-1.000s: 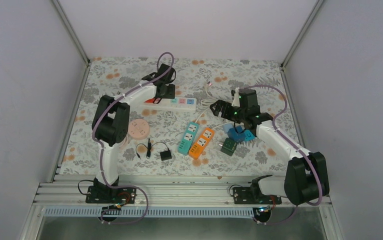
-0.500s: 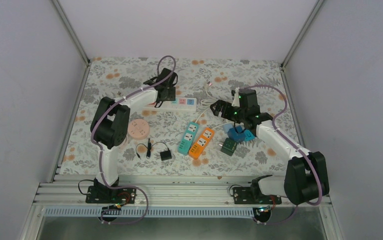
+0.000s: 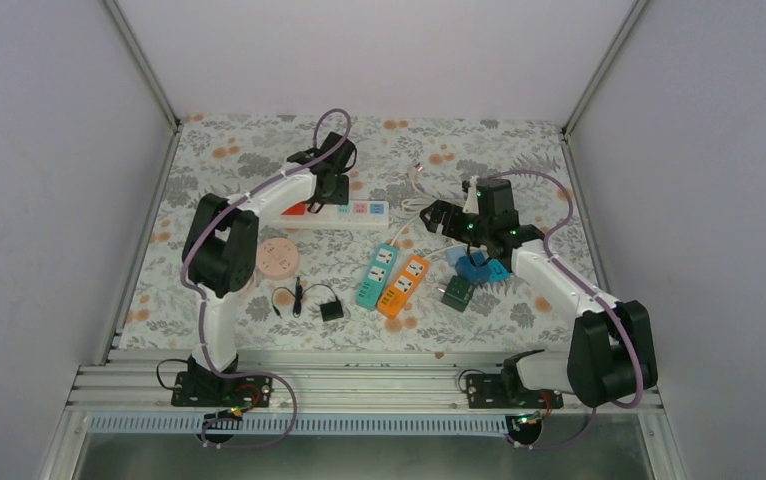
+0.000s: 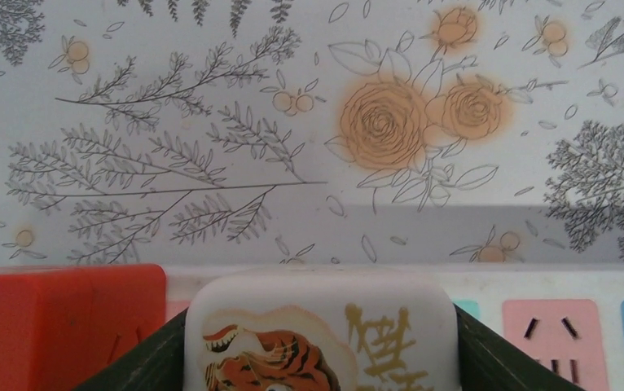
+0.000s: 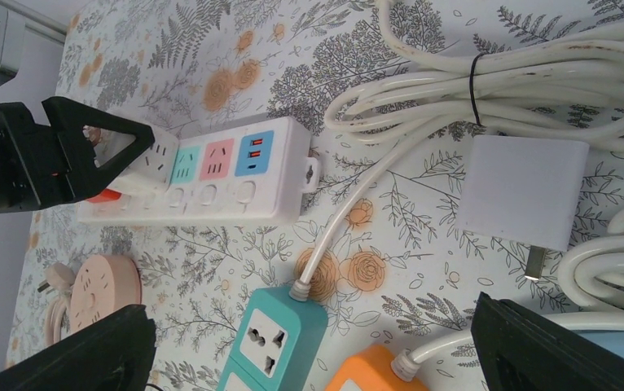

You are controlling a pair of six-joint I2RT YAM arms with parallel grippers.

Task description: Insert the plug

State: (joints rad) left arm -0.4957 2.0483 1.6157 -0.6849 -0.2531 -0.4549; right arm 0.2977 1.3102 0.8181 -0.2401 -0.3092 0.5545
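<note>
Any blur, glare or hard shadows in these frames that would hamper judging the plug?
Top external: even light, no glare, small parts coarse. Left wrist: tablecloth sharp, soft shadow band above the power strip, white plug cropped at the bottom edge. Right wrist: sharp but rolled sideways, own fingers dark.

Left hand (image 3: pixel 330 189) clamped partway, arm outstretched; right hand (image 3: pixel 438 217) spread wide.

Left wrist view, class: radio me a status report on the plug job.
Left gripper partway open around white plug. Right gripper open, hovering apart. Plug over the white power strip; seating unclear. Red block close beside it.
</note>
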